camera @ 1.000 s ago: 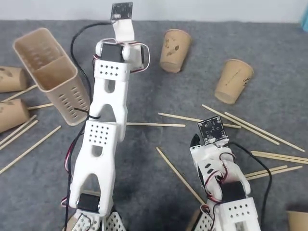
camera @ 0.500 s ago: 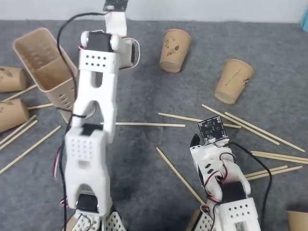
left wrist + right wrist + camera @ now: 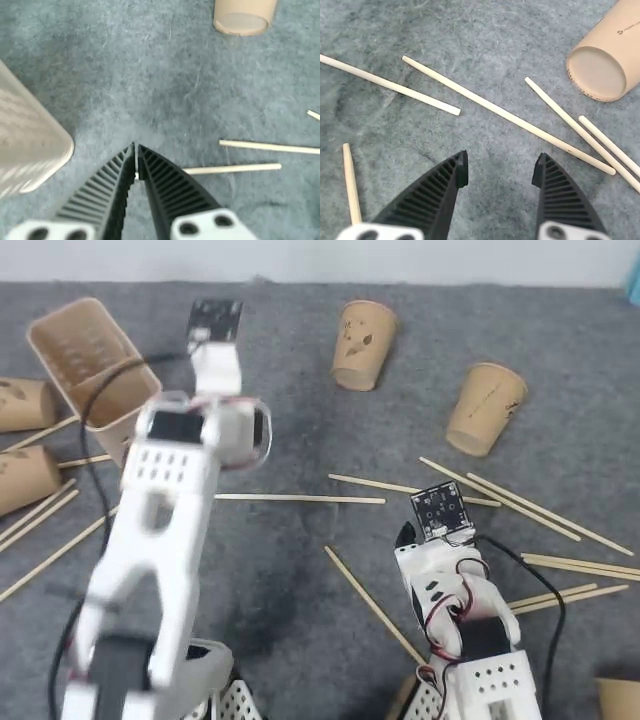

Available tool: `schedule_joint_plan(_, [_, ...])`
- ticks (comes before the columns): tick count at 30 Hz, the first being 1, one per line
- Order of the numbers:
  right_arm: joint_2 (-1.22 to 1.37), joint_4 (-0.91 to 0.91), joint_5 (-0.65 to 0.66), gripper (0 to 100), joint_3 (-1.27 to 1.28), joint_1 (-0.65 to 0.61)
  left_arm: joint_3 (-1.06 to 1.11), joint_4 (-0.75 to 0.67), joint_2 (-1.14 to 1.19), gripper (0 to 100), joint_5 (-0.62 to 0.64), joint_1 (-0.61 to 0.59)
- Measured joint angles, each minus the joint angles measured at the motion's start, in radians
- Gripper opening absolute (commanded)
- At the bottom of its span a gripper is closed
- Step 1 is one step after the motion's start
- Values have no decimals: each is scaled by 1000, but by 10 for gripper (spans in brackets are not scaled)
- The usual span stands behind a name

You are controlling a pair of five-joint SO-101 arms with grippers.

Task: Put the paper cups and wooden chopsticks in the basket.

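- The left claw [image 3: 136, 146] is closed, apparently on nothing, beside the basket [image 3: 65, 315].
- The right claw [image 3: 500, 167] is wide open over the chopsticks [image 3: 505, 115].
- The cups [image 3: 363, 345] lie on the surface [image 3: 300, 420]; nothing is packed yet.

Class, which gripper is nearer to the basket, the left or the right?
Left. The left gripper, jaws shut, hangs just beside the basket. The right gripper, jaws open, is far off over wooden chopsticks, near a tipped paper cup.
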Motion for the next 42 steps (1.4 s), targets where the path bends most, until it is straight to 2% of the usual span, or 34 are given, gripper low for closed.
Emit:
schedule_joint_plan(5, [0, 0, 0, 223, 0, 0, 284, -37, -284, 11, -6, -17])
schedule_joint_plan(10, [0, 0, 0, 223, 0, 0, 583, -150, -523, 11, 0, -71])
schedule_joint_plan(14, [0, 0, 0, 223, 0, 0, 749, -199, -674, 11, -5, -60])
schedule_joint_plan(19, [0, 0, 0, 223, 0, 0, 786, -204, -726, 11, -6, 26])
schedule_joint_plan(25, [0, -11, 0, 223, 0, 0, 790, -245, -703, 11, -6, 9])
schedule_joint_plan(32, [0, -21, 0, 223, 0, 2, 844, -364, -626, 11, 0, -9])
schedule_joint_plan(42, [0, -21, 0, 223, 0, 2, 847, -382, -620, 11, 0, -9])
